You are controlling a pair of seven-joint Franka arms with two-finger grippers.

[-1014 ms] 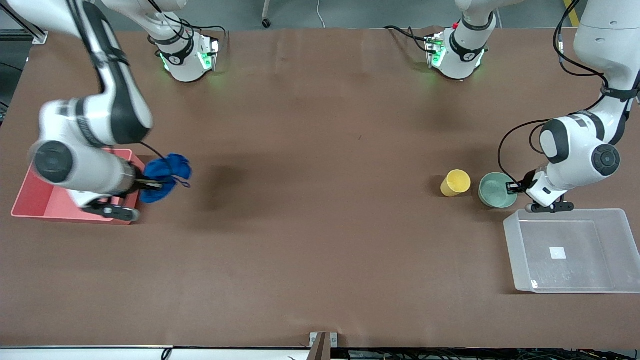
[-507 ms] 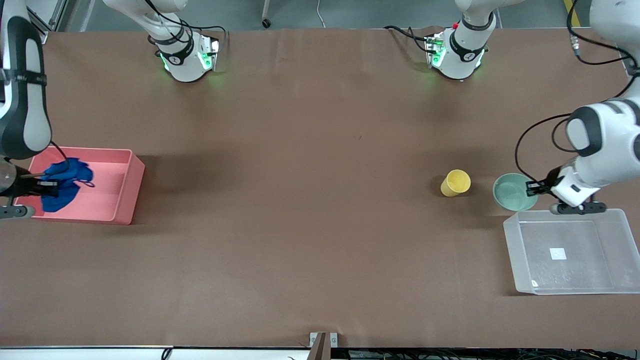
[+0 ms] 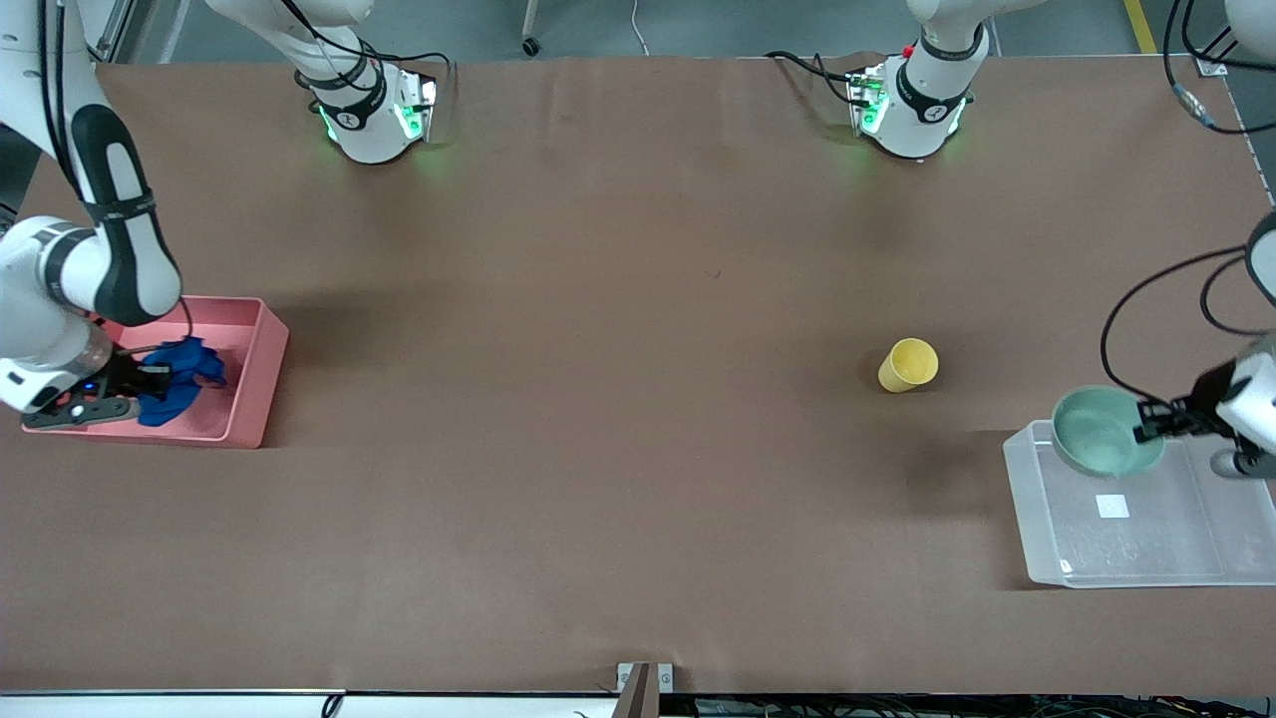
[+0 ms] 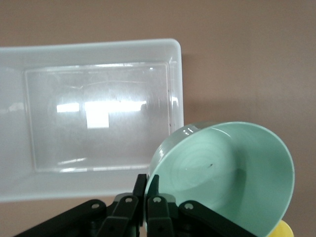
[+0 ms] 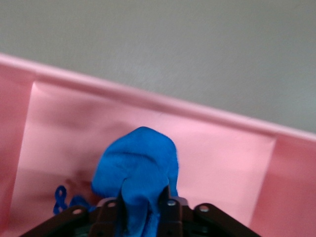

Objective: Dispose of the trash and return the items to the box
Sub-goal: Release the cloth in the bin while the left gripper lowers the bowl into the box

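My left gripper (image 3: 1146, 427) is shut on the rim of the mint-green bowl (image 3: 1105, 443) and holds it tilted over the clear box (image 3: 1037, 538), above the corner nearest the cup; the left wrist view shows the bowl (image 4: 232, 173) in my gripper (image 4: 146, 190) over the box (image 4: 15, 54). The yellow cup (image 3: 908, 365) lies on the table between the box and the table's middle. My right gripper (image 3: 150, 381) is opening to let go of the blue wad of cloth (image 3: 184, 377) inside the pink bin (image 3: 261, 374); the right wrist view shows the cloth (image 5: 138, 168) between my fingers (image 5: 170, 210).
The pink bin stands at the right arm's end of the table, the clear box at the left arm's end with a white label (image 3: 1113, 506) on its bottom. Both arm bases (image 3: 374, 110) stand along the table's edge farthest from the front camera.
My left gripper carried the bowl from beside the cup to over the box's corner. My right gripper brought the blue cloth over the pink bin and down into it.
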